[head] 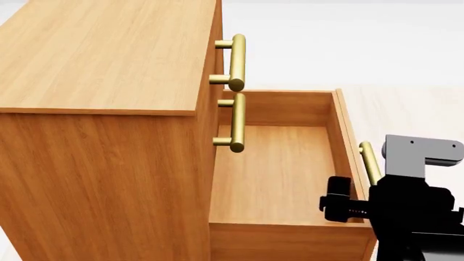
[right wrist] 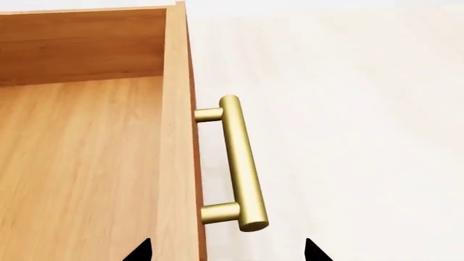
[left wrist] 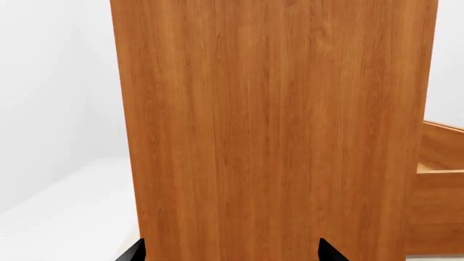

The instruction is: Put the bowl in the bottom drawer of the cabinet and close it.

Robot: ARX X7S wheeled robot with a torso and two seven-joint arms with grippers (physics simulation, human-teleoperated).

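Looking down from the head camera, I see the cabinet (head: 101, 136) with its bottom drawer (head: 275, 179) pulled well out and its wooden floor bare. My right gripper (head: 346, 205) hangs over the drawer's front wall, close to the brass handle (head: 368, 163) on that wall. Through the right wrist camera only the two dark fingertips (right wrist: 139, 251) show at the picture's edge; they stand apart, one over the inside of the drawer and one over the pale floor (right wrist: 348, 109) outside, so I read those jaws as spread, with the drawer's front wall between them and nothing gripped. The handle lies just ahead of the tips, not touching them. The two upper drawers sit shut above, their handles (head: 236, 62) stacked one over the other beyond the gripper. My left gripper (left wrist: 232, 253) faces the cabinet's plain wood side panel at close range; its two black tips also stand apart with nothing between them, and I cannot tell whether they touch the panel. Off to one side of it I catch a corner of the open drawer. The bowl shows in none of my three views, so I cannot say where it is.
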